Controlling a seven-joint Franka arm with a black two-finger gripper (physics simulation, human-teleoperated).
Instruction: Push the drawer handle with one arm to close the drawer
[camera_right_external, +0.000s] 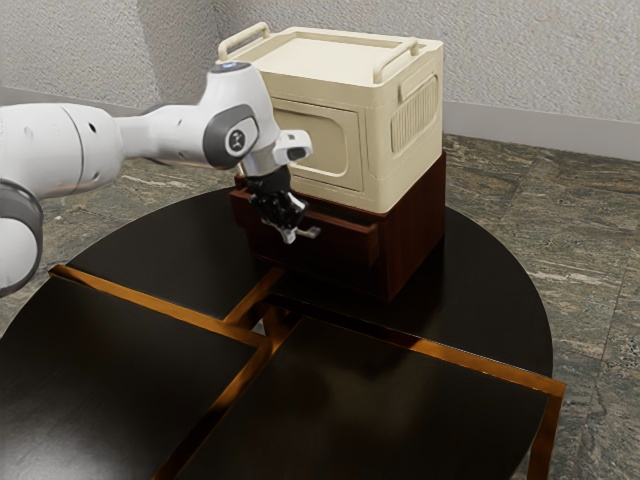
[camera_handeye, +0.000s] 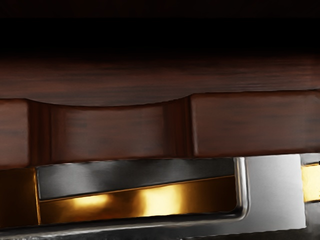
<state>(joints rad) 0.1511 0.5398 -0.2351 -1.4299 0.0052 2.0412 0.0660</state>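
In the exterior view my gripper (camera_right_external: 289, 234) points down in front of the dark red-brown drawer (camera_right_external: 345, 239), at its metal handle (camera_right_external: 309, 233). The drawer front stands out a little from the wooden cabinet (camera_right_external: 416, 225). Whether gripper and handle touch, I cannot tell. From the wrist camera, the drawer front (camera_handeye: 250, 123) crosses the picture with a shallow scooped notch in its top edge, and a dark gap lies behind it. The silver handle (camera_handeye: 272, 192) runs alongside the front's outer face, close under my hand.
A cream storage box (camera_right_external: 410, 130) with two raised handles sits on top of the cabinet. The round black table (camera_right_external: 450, 430) has orange-brown strips (camera_right_external: 420, 349) across it. My arm reaches in from the exterior view's left, above the table.
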